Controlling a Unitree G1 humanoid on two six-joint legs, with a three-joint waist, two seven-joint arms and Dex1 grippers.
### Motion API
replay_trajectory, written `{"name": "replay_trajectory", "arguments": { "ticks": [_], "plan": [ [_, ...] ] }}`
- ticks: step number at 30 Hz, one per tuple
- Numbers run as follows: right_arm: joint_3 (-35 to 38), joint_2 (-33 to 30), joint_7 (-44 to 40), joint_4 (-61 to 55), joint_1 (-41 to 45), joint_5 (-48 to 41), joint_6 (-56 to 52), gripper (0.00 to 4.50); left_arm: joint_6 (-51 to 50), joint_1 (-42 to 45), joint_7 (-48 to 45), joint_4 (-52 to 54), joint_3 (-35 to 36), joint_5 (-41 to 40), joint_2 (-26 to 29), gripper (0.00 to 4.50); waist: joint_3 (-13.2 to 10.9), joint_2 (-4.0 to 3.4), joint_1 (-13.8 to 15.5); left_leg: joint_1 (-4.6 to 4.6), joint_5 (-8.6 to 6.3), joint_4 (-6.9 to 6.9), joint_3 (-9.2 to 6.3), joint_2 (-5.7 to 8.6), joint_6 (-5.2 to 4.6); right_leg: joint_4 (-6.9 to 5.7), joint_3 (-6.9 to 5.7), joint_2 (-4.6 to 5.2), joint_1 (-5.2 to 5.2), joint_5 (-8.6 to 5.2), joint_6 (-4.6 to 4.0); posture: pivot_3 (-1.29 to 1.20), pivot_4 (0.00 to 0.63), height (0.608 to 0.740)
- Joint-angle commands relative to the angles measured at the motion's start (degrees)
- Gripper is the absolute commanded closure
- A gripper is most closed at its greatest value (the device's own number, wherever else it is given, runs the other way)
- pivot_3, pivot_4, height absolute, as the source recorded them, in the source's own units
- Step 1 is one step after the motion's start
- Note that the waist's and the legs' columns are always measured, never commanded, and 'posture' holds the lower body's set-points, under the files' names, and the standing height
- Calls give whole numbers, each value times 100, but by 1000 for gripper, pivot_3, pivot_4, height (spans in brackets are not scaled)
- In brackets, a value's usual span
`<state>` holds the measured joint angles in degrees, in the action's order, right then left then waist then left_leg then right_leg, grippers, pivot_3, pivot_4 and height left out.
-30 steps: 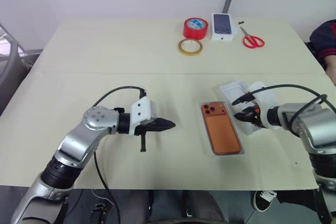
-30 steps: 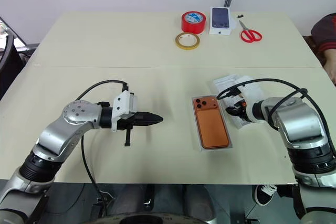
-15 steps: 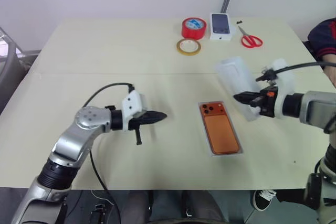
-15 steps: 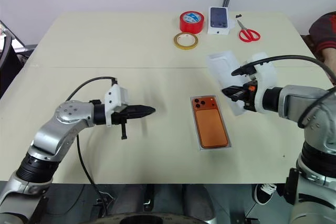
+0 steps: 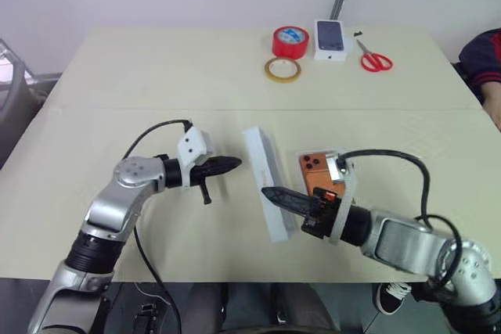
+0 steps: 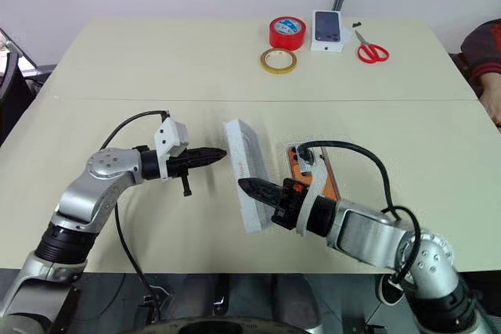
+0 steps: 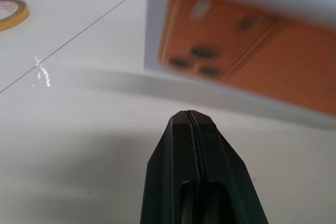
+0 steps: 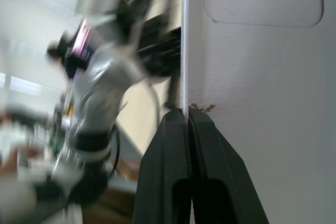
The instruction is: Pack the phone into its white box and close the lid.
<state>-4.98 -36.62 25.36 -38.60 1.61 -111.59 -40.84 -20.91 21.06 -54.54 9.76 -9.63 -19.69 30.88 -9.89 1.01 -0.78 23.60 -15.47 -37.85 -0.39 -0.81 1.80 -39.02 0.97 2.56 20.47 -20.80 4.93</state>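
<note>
1. Phone (image 5: 316, 170): flat, orange-copper, back up, with a square camera bump carrying three dark lenses at its far corner. It lies on the bench (image 5: 156, 76) inside the white box (image 5: 345, 181), right of centre; the right arm covers its near half.
2. White lid (image 5: 266, 181): long, shallow and white, with an orange phone pictured on its outer face, held up on edge in the air by the right gripper just left of the phone, between the two grippers.
3. Right gripper (image 5: 270, 192): fingers pressed together on the lid's thin edge, as its wrist view shows, reaching leftward across the phone and box.
4. Left gripper (image 5: 232, 163): fingers fully closed and empty, pointing toward the lid's far end, close beside it but apart.
5. Far edge of the bench: red tape roll (image 5: 291, 41), yellowish tape ring (image 5: 282, 69), small printed carton (image 5: 331, 39), red-handled scissors (image 5: 374, 58).
6. Hard to make out: the box's rim shows as slivers only.
</note>
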Motion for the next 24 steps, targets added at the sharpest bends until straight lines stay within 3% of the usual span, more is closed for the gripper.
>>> {"name": "replay_trajectory", "arguments": {
  "ticks": [1, 6, 9, 12, 15, 20, 24],
  "plan": [
    [288, -263, 100, 73, 203, -141, 50, 3546, 5, 131, 52, 259, -370, 134, -254, 4500, 0, 0, 0, 0, 0, -2, 1, 1, 0, 0, 1, 0, -1, 0, 0, 0, 150, 740],
    [919, -1568, -718, 769, 1143, -141, -856, 1023, -7, 438, 93, 20, -908, 378, -768, 4500, -4, -11, 19, -2, 0, -6, 2, 1, -1, -3, 3, -2, -2, 0, 0, 0, 150, 740],
    [1075, -2612, -949, 1197, 1593, -141, -1406, 1023, 65, 770, 156, -413, -1161, 556, -1160, 4500, -3, -14, 32, -1, -4, -3, 1, 0, -7, 2, 1, -4, -3, 0, -1, 0, 150, 740],
    [1037, -3253, -1390, 1368, 1803, 751, -1805, 1023, 35, 1104, 262, -853, -1255, 653, -1570, 4500, -3, -12, 28, 2, -5, -6, 2, 0, -9, 3, 2, -4, -2, 0, -1, 0, 150, 740],
    [927, -3565, -1993, 1450, 1652, 2221, -1908, 1904, 8, 1331, 328, -1123, -1367, 727, -1962, 4500, -2, -13, 29, 3, -6, -6, 2, -1, -12, 3, 2, -6, -1, 0, -1, 0, 150, 740],
    [841, -3693, -2758, 1192, 1483, 3798, -1862, 4366, -150, 1314, 499, -1019, -1038, 556, -2060, 4500, -1, -18, 12, 3, -6, -6, 4, -1, -11, 2, 6, -7, 2, 0, -1, 0, 150, 740],
    [728, -3818, -3364, 894, 1256, 4870, -1763, 4445, -486, 1038, 357, -513, -788, 443, -1482, 4500, 0, -25, -5, 1, -6, -5, 3, -8, -11, -2, 8, -14, 5, 0, -1, 0, 150, 740]
  ]
}}
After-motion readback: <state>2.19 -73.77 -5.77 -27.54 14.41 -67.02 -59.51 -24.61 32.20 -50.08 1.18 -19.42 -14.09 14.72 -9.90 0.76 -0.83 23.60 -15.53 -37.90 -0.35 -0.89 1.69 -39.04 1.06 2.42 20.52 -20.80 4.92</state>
